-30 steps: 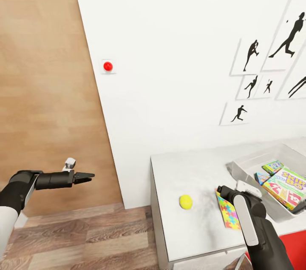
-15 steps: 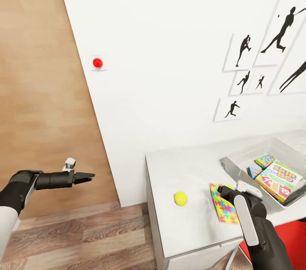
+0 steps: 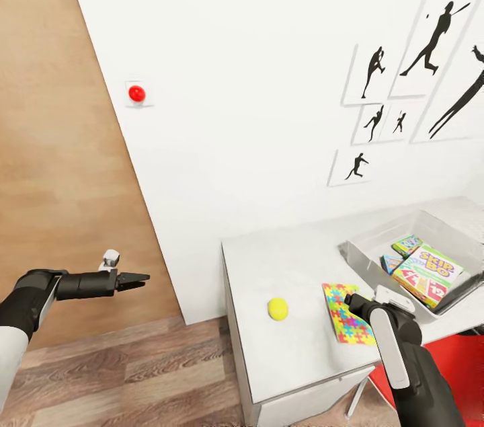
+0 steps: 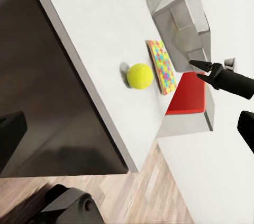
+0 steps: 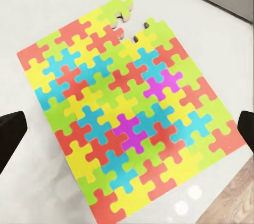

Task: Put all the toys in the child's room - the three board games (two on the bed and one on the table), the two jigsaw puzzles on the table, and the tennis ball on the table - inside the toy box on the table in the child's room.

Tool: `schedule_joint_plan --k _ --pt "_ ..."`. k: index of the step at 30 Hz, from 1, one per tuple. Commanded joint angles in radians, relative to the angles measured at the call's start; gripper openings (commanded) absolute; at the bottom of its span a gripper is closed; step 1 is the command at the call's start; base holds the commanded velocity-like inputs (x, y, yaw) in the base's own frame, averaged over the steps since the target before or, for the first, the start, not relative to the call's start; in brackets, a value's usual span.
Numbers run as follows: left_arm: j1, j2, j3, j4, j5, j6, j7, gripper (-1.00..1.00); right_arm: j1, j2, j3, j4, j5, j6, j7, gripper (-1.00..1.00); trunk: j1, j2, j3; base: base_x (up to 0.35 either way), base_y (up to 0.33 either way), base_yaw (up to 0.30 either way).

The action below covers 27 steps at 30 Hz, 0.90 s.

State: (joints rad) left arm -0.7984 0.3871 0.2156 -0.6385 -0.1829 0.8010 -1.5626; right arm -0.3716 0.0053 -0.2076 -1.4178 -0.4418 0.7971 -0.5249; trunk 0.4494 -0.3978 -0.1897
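From the head camera, you have three printed board-game boxes already in the shallow light-grey toy box beyond your right gripper, while the multicoloured jigsaw square under it and the fuzzy yellow-green tennis ball beside it wait on the pale grey table; the whole scene has slid leftward as the view turned. Your left gripper hangs open off the table; the right wrist camera shows the right fingers spread wide above the puzzle.

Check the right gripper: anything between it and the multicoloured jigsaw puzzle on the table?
Nothing visible. The right gripper hangs open directly over the flat multicoloured jigsaw puzzle, which lies bare on the pale grey table. The small yellow-green tennis ball sits apart on the side away from the light-grey toy box.
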Motion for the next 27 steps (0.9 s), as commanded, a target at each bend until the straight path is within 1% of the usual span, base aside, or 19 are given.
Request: schedule_joint_plan --k 1,7,12,23,27 --pt "-0.001 -0.001 0.004 -0.001 -0.01 0.011 -0.008 1.0 -0.001 0.001 -0.001 -0.001 -0.011 0.002 -0.009 1.0 0.001 -0.002 -0.004 0.0 0.0 -0.109" --pt "-0.001 -0.001 0.004 -0.001 -0.01 0.01 -0.008 1.0 -0.001 0.0 0.0 -0.001 -0.012 -0.012 -0.009 1.0 0.001 -0.002 -0.013 0.005 0.0 -0.108" --pt "-0.001 -0.001 0.004 -0.001 -0.01 0.009 -0.008 1.0 -0.001 0.002 0.002 -0.001 -0.012 -0.017 -0.008 1.0 0.001 -0.002 -0.019 0.092 0.0 -0.055" --pt "-0.001 -0.001 0.002 -0.001 -0.01 0.009 -0.008 1.0 -0.001 0.005 0.01 -0.004 -0.011 -0.027 -0.008 1.0 0.001 -0.002 -0.021 0.019 0.0 -0.004" --pt "-0.001 -0.002 0.002 -0.001 -0.01 0.009 -0.008 1.0 -0.001 0.005 0.01 -0.004 -0.011 -0.03 -0.007 1.0 0.001 -0.002 -0.021 0.139 0.0 0.0"
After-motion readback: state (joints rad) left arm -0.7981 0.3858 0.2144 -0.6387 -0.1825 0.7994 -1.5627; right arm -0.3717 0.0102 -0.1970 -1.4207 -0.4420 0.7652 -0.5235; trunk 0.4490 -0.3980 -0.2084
